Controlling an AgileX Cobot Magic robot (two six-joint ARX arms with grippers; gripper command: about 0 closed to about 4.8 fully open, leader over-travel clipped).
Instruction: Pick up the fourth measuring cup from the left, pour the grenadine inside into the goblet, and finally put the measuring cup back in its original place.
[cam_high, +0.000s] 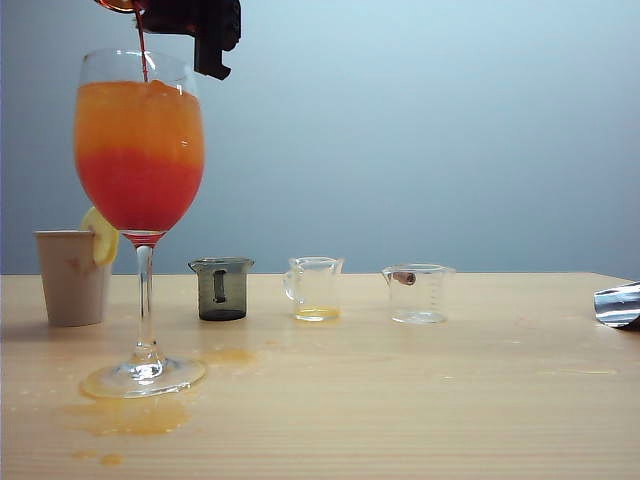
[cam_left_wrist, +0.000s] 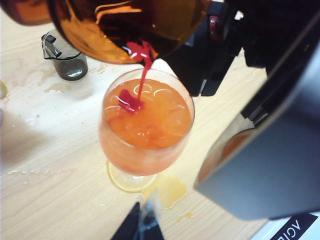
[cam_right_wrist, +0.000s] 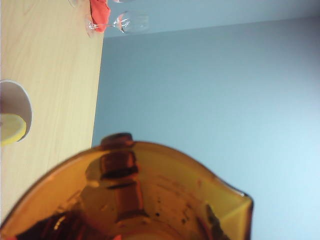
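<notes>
The goblet (cam_high: 140, 150) stands at the left, orange on top with a red layer below. My right gripper (cam_high: 205, 30) is above its rim, shut on the amber fourth measuring cup (cam_high: 120, 5), which is tipped over. A thin stream of grenadine (cam_high: 142, 50) runs from the cup's lip into the goblet. In the left wrist view the cup (cam_left_wrist: 115, 30) pours the grenadine (cam_left_wrist: 143, 75) onto the orange drink in the goblet (cam_left_wrist: 147, 125), with the right gripper (cam_left_wrist: 210, 55) behind it. The cup (cam_right_wrist: 130, 200) fills the lower part of the right wrist view. My left gripper (cam_left_wrist: 145, 222) hovers shut well above the table.
A paper cup (cam_high: 70, 275) with a lemon slice (cam_high: 100, 235) stands left of the goblet. A dark grey cup (cam_high: 222, 290) and two clear cups (cam_high: 315, 290) (cam_high: 418, 293) stand in a row. Orange spills (cam_high: 135, 415) lie by the goblet's foot. A silver object (cam_high: 618, 305) is at the right edge.
</notes>
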